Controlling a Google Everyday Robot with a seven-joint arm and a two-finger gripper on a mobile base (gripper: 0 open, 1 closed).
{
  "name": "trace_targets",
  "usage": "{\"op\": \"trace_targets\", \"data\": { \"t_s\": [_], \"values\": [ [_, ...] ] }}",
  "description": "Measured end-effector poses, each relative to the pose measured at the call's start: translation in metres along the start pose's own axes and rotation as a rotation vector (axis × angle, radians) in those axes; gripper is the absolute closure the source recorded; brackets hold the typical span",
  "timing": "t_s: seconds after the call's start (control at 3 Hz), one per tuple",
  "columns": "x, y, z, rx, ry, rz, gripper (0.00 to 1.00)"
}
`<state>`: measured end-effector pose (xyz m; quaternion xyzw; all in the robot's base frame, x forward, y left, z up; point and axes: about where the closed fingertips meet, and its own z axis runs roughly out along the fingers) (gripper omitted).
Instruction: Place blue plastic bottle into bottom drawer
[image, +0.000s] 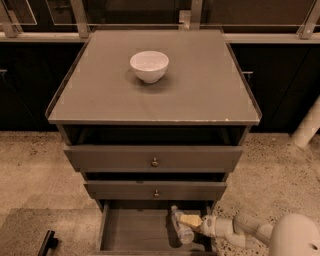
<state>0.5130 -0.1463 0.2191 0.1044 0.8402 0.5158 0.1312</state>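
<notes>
The bottom drawer (130, 231) is pulled open below the two knobbed drawers. The blue plastic bottle (181, 226), clear with a white cap, is inside the drawer at its right side, cap toward the back. My gripper (192, 221) reaches in from the lower right, with its yellowish fingers (191, 220) against the bottle's right side. The white arm (245, 229) runs off to the bottom right corner.
A white bowl (149, 65) stands on the cabinet top (200, 95). The two upper drawers (155, 159) are closed or nearly closed. A white post (307, 125) stands at the right. A dark object (46, 242) lies on the floor at lower left.
</notes>
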Motion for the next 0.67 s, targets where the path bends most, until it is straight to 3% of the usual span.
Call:
{"op": "trace_targets", "data": {
  "t_s": [0.33,0.67],
  "values": [
    [0.0,0.0,0.0001,0.0,0.0,0.0,0.0],
    [0.0,0.0,0.0001,0.0,0.0,0.0,0.0]
  ]
}}
